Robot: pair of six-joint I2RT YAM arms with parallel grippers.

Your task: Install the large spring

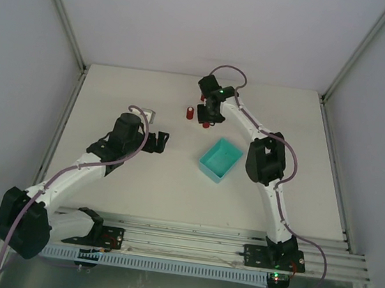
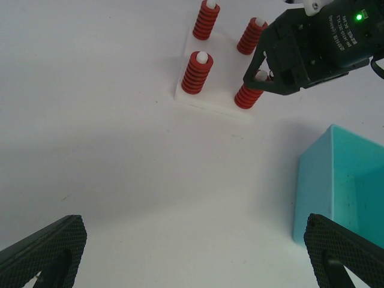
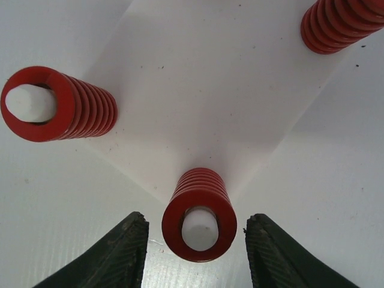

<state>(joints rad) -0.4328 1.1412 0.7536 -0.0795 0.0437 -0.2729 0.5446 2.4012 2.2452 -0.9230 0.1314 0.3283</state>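
Note:
A white base plate (image 3: 210,90) carries white pegs, each with a red spring over it. In the right wrist view one large red spring (image 3: 199,213) sits on its peg between the open fingers of my right gripper (image 3: 195,252), with a gap on both sides. Two more springs (image 3: 60,105) stand on other pegs. In the left wrist view the plate (image 2: 207,99) shows several springs (image 2: 197,73), with my right gripper (image 2: 264,78) above the near right one. My left gripper (image 2: 192,264) is open and empty over bare table. In the top view the right gripper (image 1: 209,114) is at the springs.
A teal bin (image 1: 220,159) stands in the middle of the table, right of my left gripper (image 1: 159,142); it also shows in the left wrist view (image 2: 342,180). A small white block (image 1: 151,116) lies by the left arm. Grey walls enclose the table.

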